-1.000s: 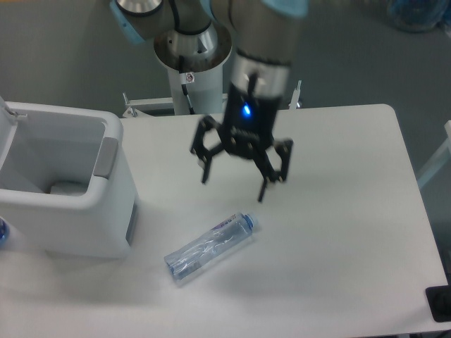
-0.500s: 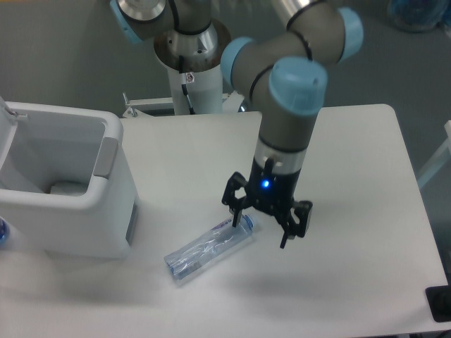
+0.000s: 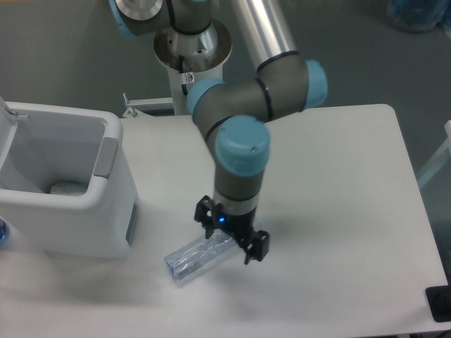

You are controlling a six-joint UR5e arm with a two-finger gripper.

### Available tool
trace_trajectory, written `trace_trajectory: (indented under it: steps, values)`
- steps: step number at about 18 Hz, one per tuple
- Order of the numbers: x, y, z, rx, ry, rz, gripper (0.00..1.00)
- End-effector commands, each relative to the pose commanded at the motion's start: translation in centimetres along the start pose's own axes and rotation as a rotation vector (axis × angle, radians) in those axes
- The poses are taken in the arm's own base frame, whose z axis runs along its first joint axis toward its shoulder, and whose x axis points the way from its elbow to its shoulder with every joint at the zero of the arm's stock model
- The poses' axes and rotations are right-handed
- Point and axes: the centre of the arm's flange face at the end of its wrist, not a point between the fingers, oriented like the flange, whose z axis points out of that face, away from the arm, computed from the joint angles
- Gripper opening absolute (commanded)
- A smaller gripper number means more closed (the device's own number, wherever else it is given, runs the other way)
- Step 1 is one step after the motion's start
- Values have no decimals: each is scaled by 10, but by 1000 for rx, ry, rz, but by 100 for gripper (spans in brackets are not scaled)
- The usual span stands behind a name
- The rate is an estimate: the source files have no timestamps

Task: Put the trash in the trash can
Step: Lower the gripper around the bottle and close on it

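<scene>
Gripper (image 3: 232,239): fingers apart, straddling cap end of bottle (image 3: 194,258) lying on table (image 3: 338,211). Trash can (image 3: 63,193) at left; white packet (image 3: 67,189) inside.

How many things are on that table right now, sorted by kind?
Crushed clear bottle: 1
White bin, with something pale inside it: 1
Robot gripper, lowered over the bottle: 1
Total: 3, not counting the table itself
</scene>
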Motion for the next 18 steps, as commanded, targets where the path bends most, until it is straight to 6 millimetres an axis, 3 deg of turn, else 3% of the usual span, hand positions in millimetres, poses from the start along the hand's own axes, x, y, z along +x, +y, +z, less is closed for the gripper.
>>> trace_trajectory:
  steps: [6,11,18]
  values:
    - [21,-19,49,-117,33,93,100]
    - [49,-40,74,-139,61,141,100]
    - [51,-47,103,-223,41,171,100]
